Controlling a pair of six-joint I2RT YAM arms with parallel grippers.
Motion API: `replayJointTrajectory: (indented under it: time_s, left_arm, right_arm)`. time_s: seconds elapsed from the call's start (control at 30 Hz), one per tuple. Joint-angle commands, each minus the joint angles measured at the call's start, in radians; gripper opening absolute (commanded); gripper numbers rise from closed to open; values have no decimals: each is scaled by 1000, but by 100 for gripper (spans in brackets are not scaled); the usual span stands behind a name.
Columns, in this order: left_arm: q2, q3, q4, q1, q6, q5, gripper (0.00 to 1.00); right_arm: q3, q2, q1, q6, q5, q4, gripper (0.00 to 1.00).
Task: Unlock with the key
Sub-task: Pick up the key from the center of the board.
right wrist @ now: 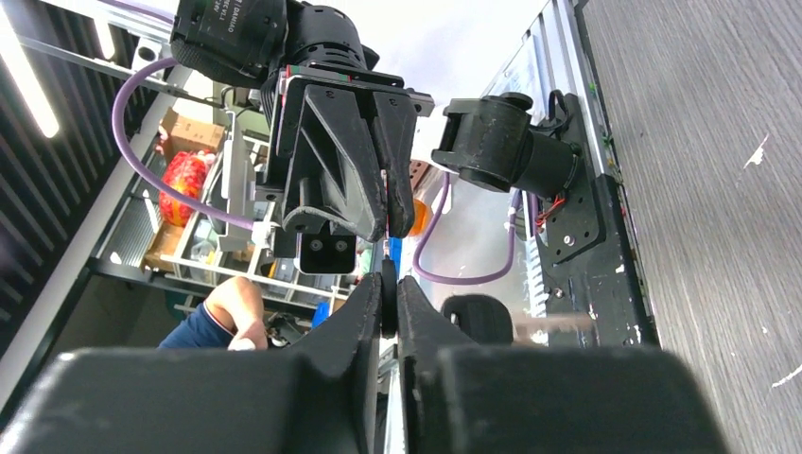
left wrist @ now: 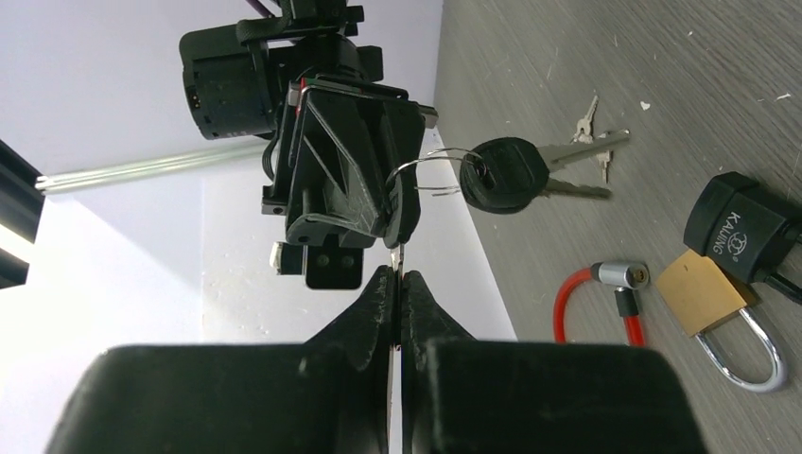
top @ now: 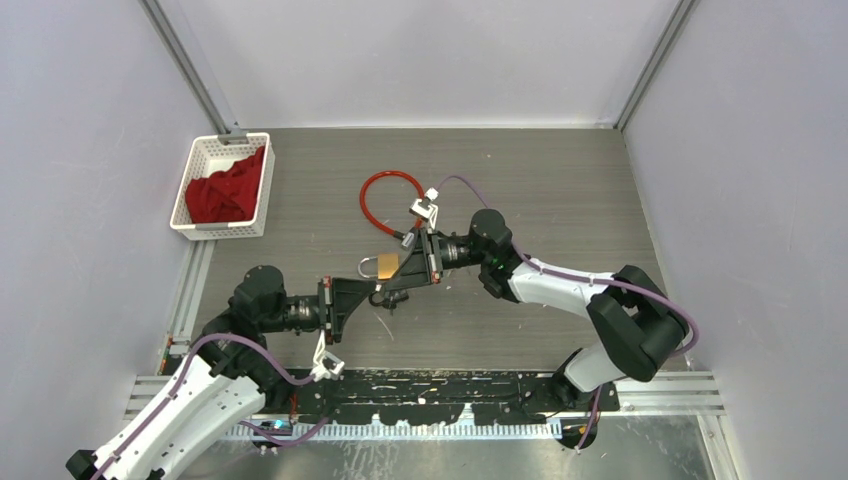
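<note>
Both grippers grip one key in the air, tip to tip. My right gripper is shut on its black head. Facing it, my left gripper is shut on the thin metal blade. From the key's ring a second black-headed key hangs free. In the top view the left gripper and right gripper meet just beside the brass padlock, which lies flat on the table with its shackle closed. The left wrist view has the padlock at the right.
A red cable lock loops on the table behind the padlock, and a black lock body lies against the padlock. Small loose keys lie farther off. A white basket with red cloth stands at the back left.
</note>
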Motion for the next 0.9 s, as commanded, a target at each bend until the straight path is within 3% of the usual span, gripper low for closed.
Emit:
replayJointTrajectory:
  time_s: [0.0, 0.1, 0.13, 0.23, 0.3, 0.4, 0.5, 0.6, 0.67, 0.87]
  left_arm:
    - [0, 33, 22, -4, -9, 33, 0]
    - [48, 111, -169, -4, -6, -17, 0]
    - [73, 138, -238, -4, -9, -48, 0]
    - [171, 245, -456, -5, -85, -150, 0]
    - [245, 309, -548, -4, -232, -212, 0]
    - [386, 431, -714, -4, -514, -238, 0]
    - [515, 544, -812, -4, -774, -166, 0]
    - [569, 587, -803, -4, -995, -61, 0]
    - [559, 579, -712, -2, -1163, -18, 0]
    - [572, 605, -665, -2, -1397, 121, 0]
  right_arm:
    - [7, 5, 10, 3, 39, 50, 21]
    - [39, -20, -9, -84, 45, -75, 66]
    - [58, -37, -20, -134, 57, -154, 75]
    - [144, -124, -37, -406, 185, -490, 89]
    - [145, -203, -38, -555, 340, -592, 92]
    - [24, -362, -26, -676, 462, -430, 95]
    - [-56, -447, 5, -801, 474, -381, 96]
    - [-75, -463, 49, -878, 439, -380, 92]
    - [-80, -461, 85, -913, 415, -379, 88]
    - [-75, -431, 144, -936, 350, -379, 77]
